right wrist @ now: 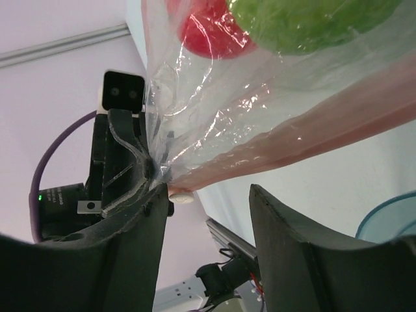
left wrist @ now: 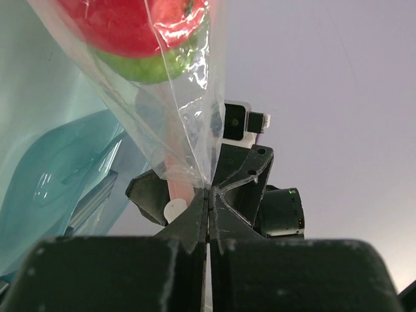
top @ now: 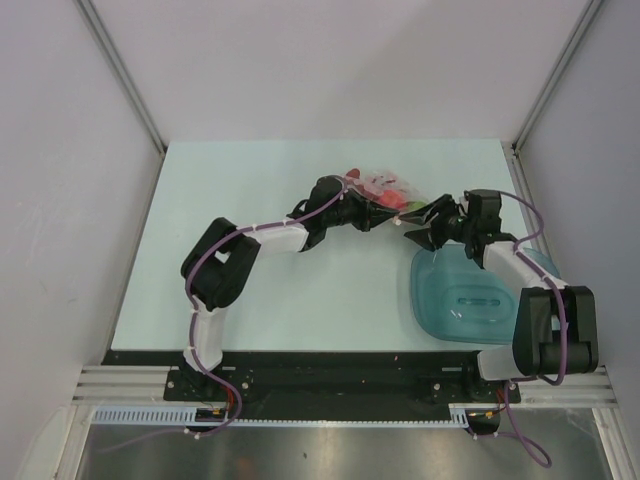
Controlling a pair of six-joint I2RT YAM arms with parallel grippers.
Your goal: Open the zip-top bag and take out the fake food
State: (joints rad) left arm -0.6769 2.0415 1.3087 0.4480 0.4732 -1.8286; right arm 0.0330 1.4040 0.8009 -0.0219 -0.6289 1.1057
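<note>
Left wrist: our left jaws pinch the flimsy, slippery zip-top bag [left wrist: 156, 114], right jaws spread, we'd grab its stiffer zip strip [right wrist: 312, 130].

At the bottom centre, the left gripper [left wrist: 208, 203] has its dark fingers [left wrist: 188, 224] pressed together, pinching the edge of the zip-top bag [left wrist: 172, 110]. The clear, crinkled film rises from there toward the upper left. Inside it at the top edge, a red fruit [left wrist: 130, 23] sits against a lime-green fruit [left wrist: 162, 65]. The pinkish zip strip [left wrist: 179, 181] runs down just left of the pinch. A translucent teal tray [left wrist: 52, 175] fills the left side. Behind the bag, the right arm [left wrist: 263, 188] faces the lens, showing a white camera housing [left wrist: 235, 123].
</note>
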